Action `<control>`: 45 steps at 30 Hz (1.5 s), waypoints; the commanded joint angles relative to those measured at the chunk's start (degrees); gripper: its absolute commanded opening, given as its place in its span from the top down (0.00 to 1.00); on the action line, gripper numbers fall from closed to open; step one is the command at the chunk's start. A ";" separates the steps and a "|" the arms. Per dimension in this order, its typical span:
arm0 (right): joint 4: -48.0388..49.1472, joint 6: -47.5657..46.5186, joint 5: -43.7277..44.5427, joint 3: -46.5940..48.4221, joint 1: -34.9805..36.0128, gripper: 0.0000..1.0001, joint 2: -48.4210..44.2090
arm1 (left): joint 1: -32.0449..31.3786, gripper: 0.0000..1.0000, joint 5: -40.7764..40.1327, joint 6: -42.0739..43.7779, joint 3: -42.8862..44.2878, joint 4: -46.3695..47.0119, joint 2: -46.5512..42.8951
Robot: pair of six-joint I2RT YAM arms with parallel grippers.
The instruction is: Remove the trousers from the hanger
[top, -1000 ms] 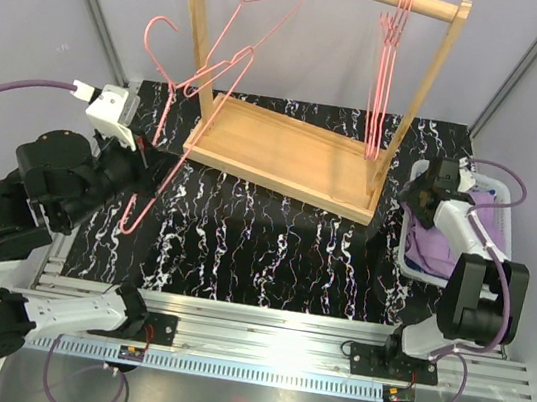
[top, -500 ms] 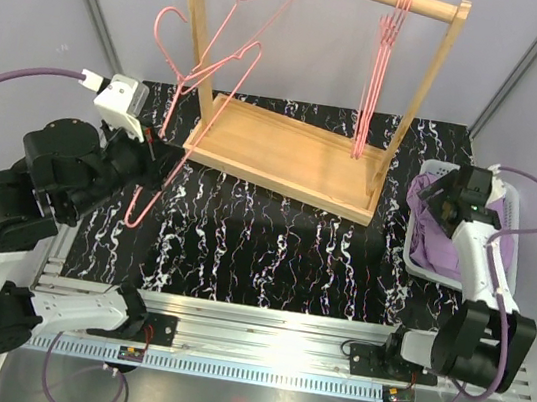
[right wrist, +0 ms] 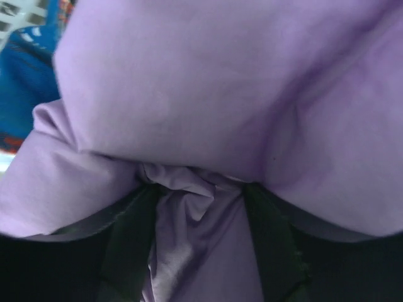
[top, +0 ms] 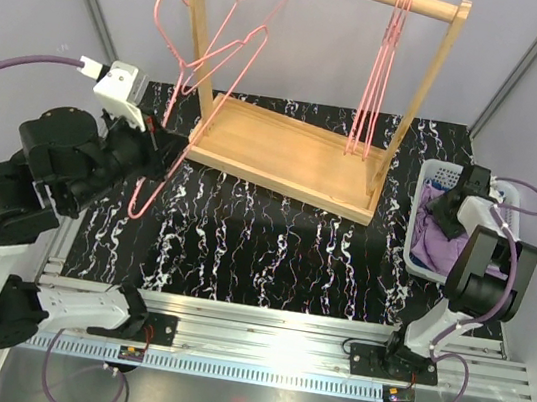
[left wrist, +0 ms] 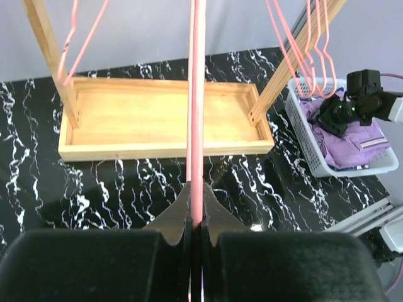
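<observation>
Overhead view first. Left pincer [top: 152, 148] is pressed together on the lower stretch of a bare-looking pink wire hanger [top: 163, 177], which leans upward with its hook high beside the left post of a pale wooden clothes rack [top: 286, 153]. The rack stands on a black, white-veined marble desk [top: 261, 251]. A bunch of spare pink wire hangers [top: 377, 86] hangs near the right end of its rail, and one more hangs near the left end. At the desk's right edge, a white slatted plastic basket [top: 442, 169] holds the lilac purple cloth trousers [top: 430, 250]. The right pincer [top: 446, 209] is lowered into the basket, onto the cloth.

From the left wrist, the two dark fingers meet on the pink wire, which runs straight up the middle of the picture in front of the rack's base tray. The basket with the heaped lilac cloth sits at the far right.

From the right wrist, lilac cloth fills nearly everything. A bunched fold lies between the two dark fingers [right wrist: 129, 251], which stand apart. They do not pinch it. The royal blue patterned cloth trousers [right wrist: 25, 69] show at the upper left, just beside the lilac pair.
</observation>
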 commanded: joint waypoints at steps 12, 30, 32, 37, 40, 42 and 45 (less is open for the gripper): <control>-21.15 -5.88 7.44 18.55 0.94 0.07 -26.69 | 0.25 1.00 -1.60 4.68 -9.54 18.20 6.22; -24.34 -3.64 -33.40 20.28 2.51 0.01 -64.14 | 9.82 1.00 6.31 8.90 12.43 19.78 31.01; -23.46 -1.69 -38.14 18.15 4.36 0.01 -65.63 | 11.66 1.00 6.13 8.81 15.84 20.75 33.38; -23.98 -0.36 -39.31 14.29 7.87 0.01 -67.84 | 14.57 1.00 5.17 9.16 21.66 24.51 41.39; -24.94 -1.32 -41.59 11.12 10.25 0.00 -68.89 | 15.80 1.00 5.34 9.43 20.87 30.13 43.32; -26.78 -3.43 -40.55 10.94 11.92 0.01 -69.68 | 16.59 1.00 5.96 9.95 23.22 31.12 45.08; -29.16 -6.25 -38.43 12.08 13.76 0.00 -70.30 | 17.65 1.00 6.57 10.39 28.23 28.14 50.43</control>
